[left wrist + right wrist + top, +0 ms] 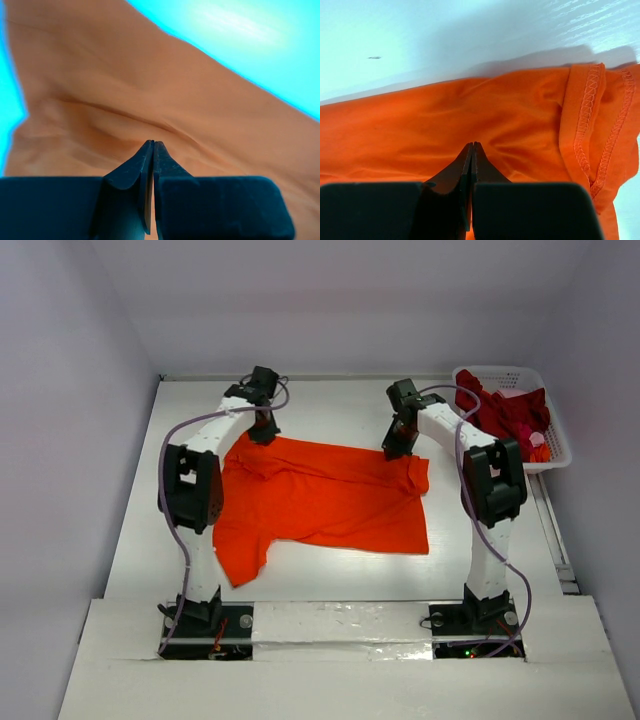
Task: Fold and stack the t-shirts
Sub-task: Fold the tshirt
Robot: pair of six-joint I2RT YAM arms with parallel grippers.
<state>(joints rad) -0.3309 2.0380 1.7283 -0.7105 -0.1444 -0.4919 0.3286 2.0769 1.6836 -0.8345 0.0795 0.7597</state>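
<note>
The white tabletop (340, 575) carries the orange t-shirt (330, 500), spread across the centre of the overhead view with one sleeve trailing to the lower left. The dark red t-shirt (505, 410) is heaped in the white basket (500, 371) at the upper right. The left pincer (264, 430) meets the orange shirt's upper-left edge and the right pincer (397, 448) its upper-right edge, each with fingers pressed together and tips on the cloth; whether fabric is nipped between them cannot be told.
</note>
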